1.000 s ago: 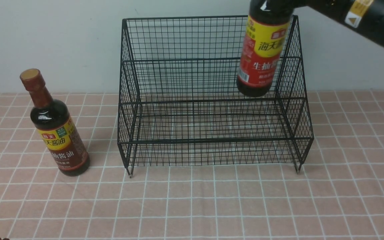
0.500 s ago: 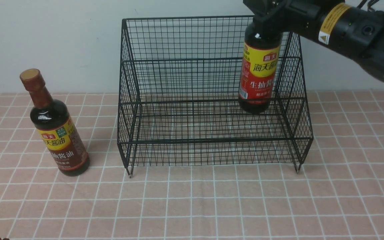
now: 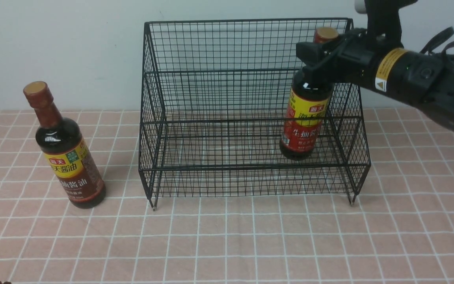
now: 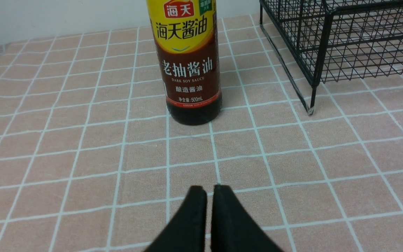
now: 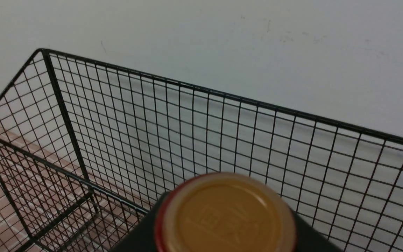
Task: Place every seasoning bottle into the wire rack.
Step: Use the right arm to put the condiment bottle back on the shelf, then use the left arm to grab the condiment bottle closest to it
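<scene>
My right gripper (image 3: 321,51) clamps the red-label bottle (image 3: 304,126) by the neck so it hangs upright inside the wire rack (image 3: 211,169), at the frame's right. My left gripper (image 4: 209,196), jaws pressed together and empty, faces the brown-label bottle (image 3: 71,165) at far left, outside the rack.

Surface (image 3: 250,244): pink squares divided by thin white lines.
Wall (image 3: 73,47): plain and pale, standing at its far edge.
</scene>
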